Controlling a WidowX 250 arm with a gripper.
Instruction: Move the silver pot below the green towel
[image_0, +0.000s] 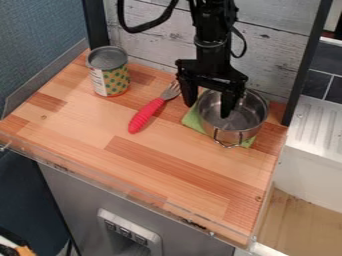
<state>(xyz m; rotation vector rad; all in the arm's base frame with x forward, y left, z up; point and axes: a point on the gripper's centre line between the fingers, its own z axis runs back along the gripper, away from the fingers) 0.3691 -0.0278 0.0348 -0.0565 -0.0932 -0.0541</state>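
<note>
Fork: a red-handled fork is laid slantwise on the counter between can and pot, its metal tines pointed toward the back, beside the gripper's outer finger.
Can: a tin can with a green patterned label is stood upright at the rear left, well apart from the pot.
Pot: the silver pot is set upright on the green towel at the right rear; cloth is seen past its left and front sides.
Gripper: the black gripper is held low over the pot, its fingers spread, one outside the left rim and one inside; whether the wall is touched cannot be told.
Counter: pale and reddish wood strips are edged at the front by a clear strip.
Backdrop: whitewashed planks are framed by dark posts.
Right side: a white ridged drainboard is placed beside dark tiles.
</note>
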